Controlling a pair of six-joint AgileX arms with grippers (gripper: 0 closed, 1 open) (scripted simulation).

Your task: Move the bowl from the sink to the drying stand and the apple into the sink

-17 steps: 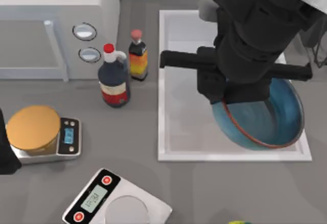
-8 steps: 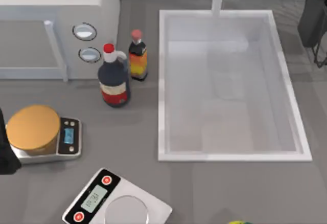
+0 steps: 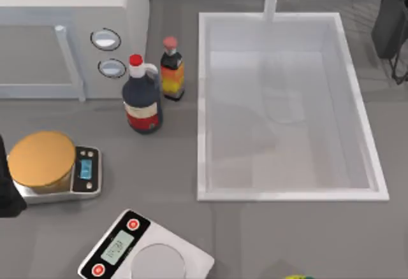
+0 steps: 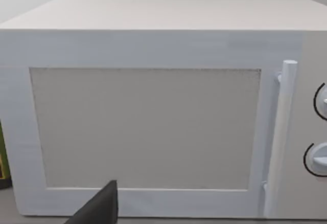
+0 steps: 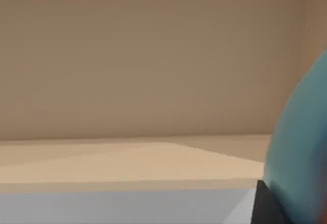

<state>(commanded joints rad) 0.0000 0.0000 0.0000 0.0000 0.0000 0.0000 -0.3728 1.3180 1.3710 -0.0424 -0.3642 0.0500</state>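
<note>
The sink [image 3: 203, 100], at about two o'clock on the bench [image 3: 166, 164] in the top view, holds nothing, so the first half of the task looks well in hand: the bowl [image 5: 301, 147] is out of the basin and shows in the right wrist view as a curved blue wall close against the camera, with a pale beige surface and wall beyond it. I judge the right arm [image 3: 390, 18], out of the top view, is carrying it toward the drying stand; whether its jaws are closed on the bowl I cannot tell. Thin wire loops at one o'clock past the sink may belong to that stand, but they are too faint to be sure. The next move calls for setting the bowl down on the stand, letting go, then fetching the apple for the sink. The left arm [image 3: 7, 183] is parked at the nine o'clock edge, its wrist camera facing the white microwave [image 4: 153, 106]; the state of its jaws cannot be told. As for writing, two bottles [image 3: 141, 97] beside the sink carry coloured labels, and two scales [image 3: 86, 167] have small displays; none of it is legible.
</note>
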